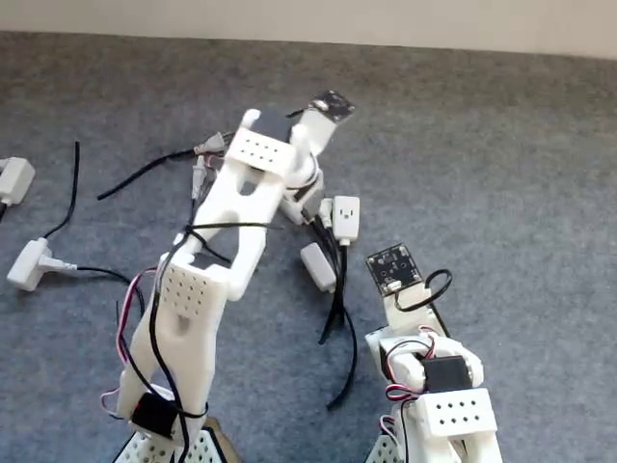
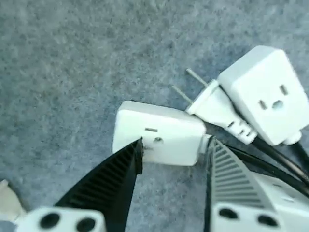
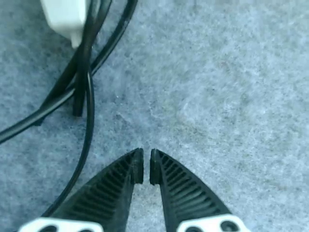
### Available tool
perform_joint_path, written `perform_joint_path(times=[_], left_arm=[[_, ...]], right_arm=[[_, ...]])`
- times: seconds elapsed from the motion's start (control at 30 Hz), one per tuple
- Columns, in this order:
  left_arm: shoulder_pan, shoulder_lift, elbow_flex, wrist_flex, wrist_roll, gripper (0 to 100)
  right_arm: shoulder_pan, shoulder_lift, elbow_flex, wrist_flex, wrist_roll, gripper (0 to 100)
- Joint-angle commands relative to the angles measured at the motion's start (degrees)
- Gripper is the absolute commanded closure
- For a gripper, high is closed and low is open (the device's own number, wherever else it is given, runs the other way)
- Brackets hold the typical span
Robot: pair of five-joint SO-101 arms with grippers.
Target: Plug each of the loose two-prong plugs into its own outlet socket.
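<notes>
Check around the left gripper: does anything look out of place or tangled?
Nothing looks damaged. The two-prong plug lies loose, prongs bare, between the near socket and far socket. The left gripper straddles the near socket, not the plug. Black cords cross in a bundle nearby.

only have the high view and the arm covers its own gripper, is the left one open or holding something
observer: The left gripper is open around a white socket block, not closed on it.
operator: any loose plug near it
observer: Yes, a two-prong plug lies on the carpet beside that block. Its prongs are bare, and it is next to a white outlet cube.
operator: and the right gripper
observer: The right gripper is shut on nothing, over carpet beside black cables.
</notes>
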Motion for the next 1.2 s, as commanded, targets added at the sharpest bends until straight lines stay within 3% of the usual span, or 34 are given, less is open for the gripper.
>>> perform_joint_path(times=[0.0,0.07,0.33,0.43,0.67,0.8,1.0,1.17], left_arm=[[-8.1,0.4,-2.3,6.2,-0.8,78],[-10.9,0.7,-2.0,8.1,-3.8,78],[-18.4,-2.0,-1.5,9.5,-4.4,78],[-16.7,-6.3,-1.5,9.1,-4.3,78],[-5.5,-10.6,-1.5,7.9,-3.3,78],[-1.7,-9.8,-1.1,1.4,5.5,78],[-1.5,-3.5,-1.5,-6.2,21.6,78],[-1.2,1.2,-1.5,-6.3,25.9,78]], right_arm=[[0.6,-0.4,-0.4,-0.9,0.6,96.1],[0.6,-0.4,-0.4,-0.9,0.6,96.1],[0.6,-0.4,-0.3,-0.9,0.5,96.1],[0.6,-0.4,-0.3,-1.0,0.5,96.1],[0.8,-0.4,-0.5,-1.0,0.4,96.1],[0.8,-0.4,-0.6,-1.1,0.4,96.1],[0.8,-0.4,-0.5,-1.1,0.4,96.1],[0.8,-0.4,-0.5,-1.1,0.4,96.1]])
